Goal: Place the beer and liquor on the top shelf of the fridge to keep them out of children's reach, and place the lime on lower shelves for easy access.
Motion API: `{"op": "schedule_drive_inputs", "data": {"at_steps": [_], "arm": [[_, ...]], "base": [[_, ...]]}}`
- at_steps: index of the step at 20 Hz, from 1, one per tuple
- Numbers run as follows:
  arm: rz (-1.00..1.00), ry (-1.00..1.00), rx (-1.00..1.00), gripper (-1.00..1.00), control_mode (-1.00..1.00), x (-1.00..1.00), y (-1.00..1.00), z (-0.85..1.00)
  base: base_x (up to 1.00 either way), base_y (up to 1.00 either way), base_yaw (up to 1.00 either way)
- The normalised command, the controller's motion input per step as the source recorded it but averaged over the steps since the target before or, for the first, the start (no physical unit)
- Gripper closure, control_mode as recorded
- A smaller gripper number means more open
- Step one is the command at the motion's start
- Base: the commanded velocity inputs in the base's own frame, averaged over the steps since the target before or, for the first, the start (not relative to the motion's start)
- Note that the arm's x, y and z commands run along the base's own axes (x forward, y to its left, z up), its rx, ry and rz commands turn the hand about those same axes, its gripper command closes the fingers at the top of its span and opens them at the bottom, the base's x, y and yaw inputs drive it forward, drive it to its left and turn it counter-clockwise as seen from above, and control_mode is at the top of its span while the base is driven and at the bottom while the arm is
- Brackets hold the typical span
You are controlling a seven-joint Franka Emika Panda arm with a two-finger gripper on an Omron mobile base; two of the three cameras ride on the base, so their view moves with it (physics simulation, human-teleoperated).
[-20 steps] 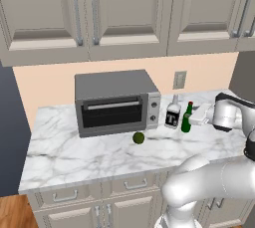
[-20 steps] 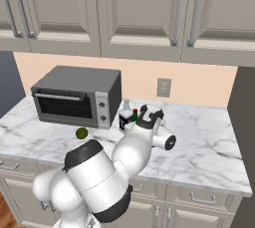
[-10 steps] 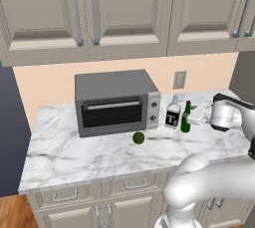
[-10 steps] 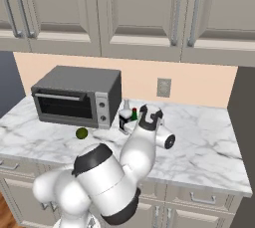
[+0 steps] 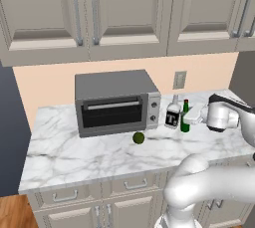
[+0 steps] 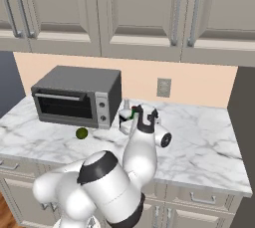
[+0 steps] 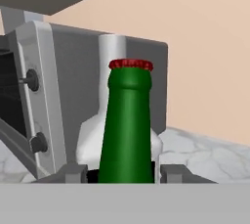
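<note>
In the left base view the beer stands upright on the marble tabletop, right of centre in the frame, with the liquor just beside it on its left, closer to the silver toaster oven. The lime lies on the tabletop in front of the oven's lower right corner, a little below and left of the two bottles. The white arm reaches in from the right edge, and the claw sits level with the beer's body, right against it.

The right base view has the same group in the middle of the frame: the claw is partly hidden behind the arm's wrist, with a sliver of green glass and the liquor showing at it, the toaster oven to the left and the lime on the tabletop below the oven's front.

In the hand view the beer fills the centre, red cap up, its neck rising between the two dark fingertips at the bottom. The jaws stand partly closed, close on either side of the bottle; whether they actually press on the glass cannot be told. The liquor shows pale directly behind the beer, and the toaster oven takes the left of the frame.
</note>
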Motion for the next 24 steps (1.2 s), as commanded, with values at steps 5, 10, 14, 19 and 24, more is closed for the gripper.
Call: {"op": "schedule_drive_inputs", "data": {"at_steps": [5, 10, 14, 19, 24], "arm": [[0.0, 0.0, 0.0, 1.0, -1.0, 0.0, 0.01, 0.0], [0.0, 0.01, 0.0, 1.0, -1.0, -0.09, 0.0, 0.08], [-0.03, 0.1, -0.03, 1.0, -1.0, -0.31, 0.0, 0.79], [-0.07, 0.17, -0.08, 1.0, -1.0, -0.42, 0.0, 0.99], [-0.14, 0.07, -0.05, 1.0, -1.0, -0.74, 0.09, 0.78]], "base": [[0.0, 0.0, 0.0], [0.0, 0.0, 0.0], [0.0, 0.0, 0.0], [0.0, 0.0, 0.0], [0.0, 0.0, 0.0]]}}
